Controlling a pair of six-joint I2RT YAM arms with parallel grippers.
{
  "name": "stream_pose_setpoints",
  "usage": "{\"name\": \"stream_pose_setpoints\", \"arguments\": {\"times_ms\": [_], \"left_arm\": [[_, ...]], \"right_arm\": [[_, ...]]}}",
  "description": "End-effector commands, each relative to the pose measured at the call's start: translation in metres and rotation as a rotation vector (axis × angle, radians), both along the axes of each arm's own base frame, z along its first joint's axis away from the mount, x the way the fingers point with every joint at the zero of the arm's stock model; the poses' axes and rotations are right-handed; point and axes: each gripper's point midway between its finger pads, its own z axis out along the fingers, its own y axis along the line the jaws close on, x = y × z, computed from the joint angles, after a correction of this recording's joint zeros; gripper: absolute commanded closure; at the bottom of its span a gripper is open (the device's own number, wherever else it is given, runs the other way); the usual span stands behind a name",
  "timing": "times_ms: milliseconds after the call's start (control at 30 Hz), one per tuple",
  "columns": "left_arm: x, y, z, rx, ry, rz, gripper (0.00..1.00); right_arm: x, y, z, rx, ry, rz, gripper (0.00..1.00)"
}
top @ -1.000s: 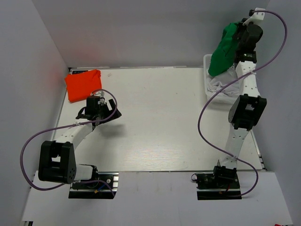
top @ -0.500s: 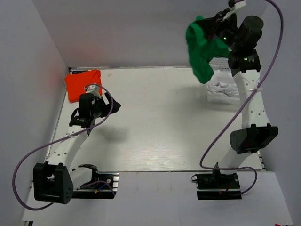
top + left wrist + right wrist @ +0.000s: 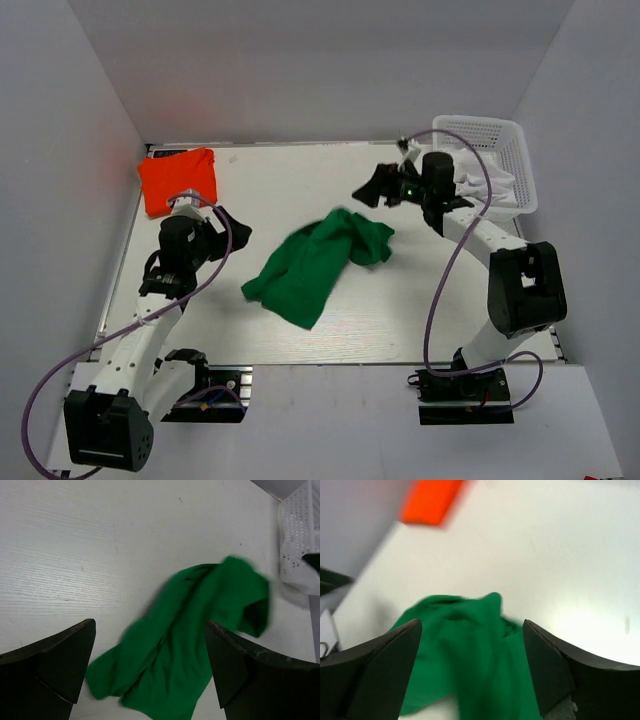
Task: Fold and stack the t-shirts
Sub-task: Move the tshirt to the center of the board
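We saw a white lattice basket (image 3: pixel 512 160) at the far right corner of the pale table (image 3: pixel 300 190), with crumpled white cloth (image 3: pixel 478 186) lying inside it.

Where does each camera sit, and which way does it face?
Top external: above and behind, looking down on the table; left arm and right arm show.
Left wrist: on the left arm, faces the green t-shirt and basket; open left fingers show.
Right wrist: on the right arm, faces the green t-shirt, orange t-shirt beyond; open right fingers show.
All three share the green t-shirt.
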Motion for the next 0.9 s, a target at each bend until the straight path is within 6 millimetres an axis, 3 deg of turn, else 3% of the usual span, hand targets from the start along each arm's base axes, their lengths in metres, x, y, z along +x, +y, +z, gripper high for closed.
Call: {"name": "stream_pose_setpoints", "arguments": {"times_ms": [0,67,100,167,233,333,433,600,733,867], "left_arm": [[0.000,-0.003,-0.015,-0.011,0.052,-0.001,0.00],[-0.001,-0.011,-0.027,-0.028,0.099,-0.047,0.00],[-0.002,-0.016,-0.039,-0.028,0.142,-0.080,0.00],[-0.012,-0.036,-0.047,-0.059,0.162,-0.208,0.00],[-0.025,-0.056,-0.052,-0.112,0.143,-0.324,0.00],[-0.045,-0.071,-0.070,-0.131,0.211,-0.387,0.00],[-0.063,-0.077,-0.093,-0.119,0.317,-0.384,0.00],[-0.103,-0.082,-0.124,-0.113,0.484,-0.388,0.06],[-0.121,-0.077,-0.148,-0.060,0.588,-0.355,0.13],[-0.119,-0.084,-0.150,-0.077,0.566,-0.363,0.16]], "right_arm": [[0.020,-0.034,-0.027,-0.084,-0.011,-0.242,0.10],[0.010,-0.048,-0.061,-0.186,0.049,-0.280,0.10],[0.009,-0.058,-0.060,-0.217,0.038,-0.337,0.10],[-0.008,-0.064,-0.084,-0.248,0.099,-0.353,0.10],[-0.029,-0.069,-0.098,-0.260,0.150,-0.384,0.10],[-0.047,-0.075,-0.103,-0.265,0.169,-0.428,0.10],[-0.067,-0.084,-0.114,-0.308,0.217,-0.460,0.10],[-0.097,-0.080,-0.125,-0.337,0.304,-0.419,0.10],[-0.117,-0.080,-0.144,-0.365,0.350,-0.385,0.10],[-0.127,-0.079,-0.156,-0.382,0.376,-0.355,0.10]]}}
